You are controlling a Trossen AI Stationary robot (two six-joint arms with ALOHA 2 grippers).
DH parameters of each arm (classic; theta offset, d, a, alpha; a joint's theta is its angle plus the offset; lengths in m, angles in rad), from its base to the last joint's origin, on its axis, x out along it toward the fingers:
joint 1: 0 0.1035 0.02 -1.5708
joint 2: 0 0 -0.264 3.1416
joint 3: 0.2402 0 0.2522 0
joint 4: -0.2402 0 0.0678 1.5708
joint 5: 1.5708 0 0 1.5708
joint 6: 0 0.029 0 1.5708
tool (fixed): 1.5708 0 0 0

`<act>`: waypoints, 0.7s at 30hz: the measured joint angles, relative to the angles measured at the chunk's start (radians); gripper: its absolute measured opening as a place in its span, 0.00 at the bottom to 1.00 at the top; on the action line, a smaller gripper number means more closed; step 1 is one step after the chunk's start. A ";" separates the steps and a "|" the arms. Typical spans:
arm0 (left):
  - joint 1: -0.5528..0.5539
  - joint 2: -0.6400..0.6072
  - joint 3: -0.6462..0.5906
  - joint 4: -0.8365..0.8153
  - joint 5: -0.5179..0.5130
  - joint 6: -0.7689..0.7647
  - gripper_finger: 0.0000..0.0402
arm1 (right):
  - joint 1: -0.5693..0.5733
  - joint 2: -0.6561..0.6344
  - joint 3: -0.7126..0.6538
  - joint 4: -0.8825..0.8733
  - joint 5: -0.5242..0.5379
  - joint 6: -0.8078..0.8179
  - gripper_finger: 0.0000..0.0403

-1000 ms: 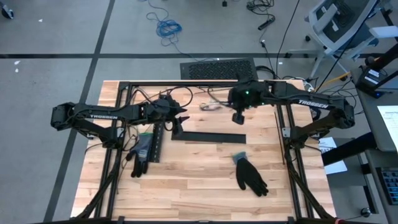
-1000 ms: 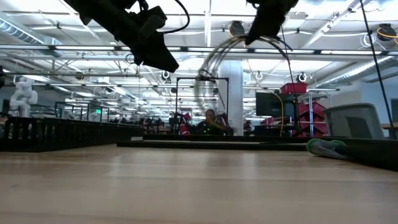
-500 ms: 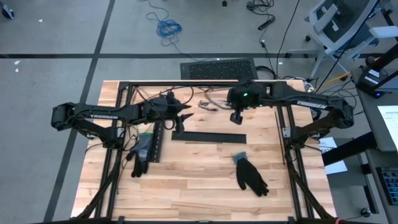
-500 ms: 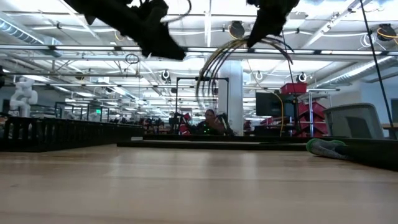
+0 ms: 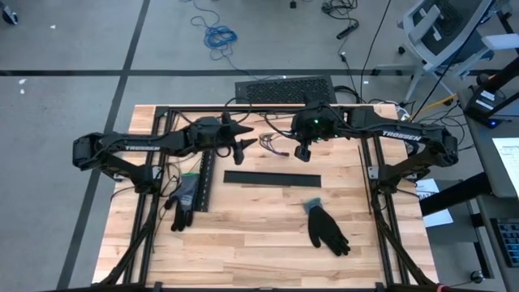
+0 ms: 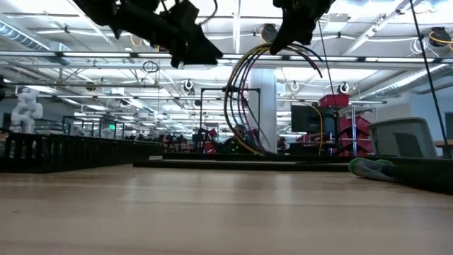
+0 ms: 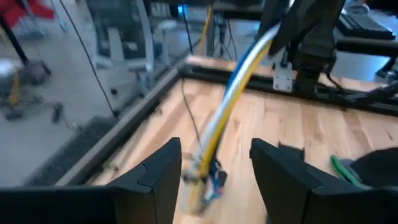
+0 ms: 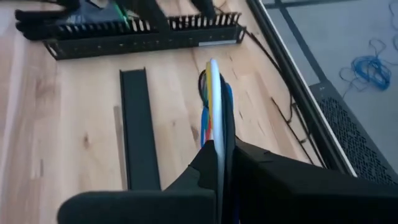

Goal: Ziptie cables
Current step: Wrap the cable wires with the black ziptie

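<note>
The cables (image 5: 272, 143), a bundle of white, yellow, blue and orange wires, hang in a curve (image 6: 237, 99) from my right gripper (image 5: 302, 152), which is shut on them above the table's far middle. My left gripper (image 5: 248, 146) is held almost level just left of them, open. In the left wrist view the bundle's free end (image 7: 205, 177) shows between the two spread fingers and I cannot tell whether it touches them. A flat black strip (image 5: 272, 178) lies on the table below the cables. A black slotted strip (image 5: 204, 182) lies to the left. My right gripper pinches the cable bundle (image 8: 214, 134) between its two fingers, which slant downward from the table's right side and lie along the wires. The wires run out past the fingertips (image 8: 212, 81) and hang below in a slack arc, toward my left gripper.
A dark glove (image 5: 185, 199) lies beside the slotted strip and another glove (image 5: 328, 229) lies near the front right. A black metal frame (image 5: 243, 109) runs along the far edge and down both sides. Bare wood lies in front of the flat strip.
My left gripper has moved toward the table's right and far edges, closer to the cables, and has tipped up to nearly level. The cables in my right gripper have swung and now hang as a clear arc.
</note>
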 joint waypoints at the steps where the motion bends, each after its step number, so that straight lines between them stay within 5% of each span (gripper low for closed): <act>1: 0.002 0.014 0.000 0.006 0.020 -0.017 0.49 | 0.000 0.000 0.000 0.010 0.000 0.000 0.00; 21: 0.003 0.104 0.122 -0.043 0.141 0.007 0.53 | 0.000 0.000 0.000 0.053 -0.027 -0.007 0.00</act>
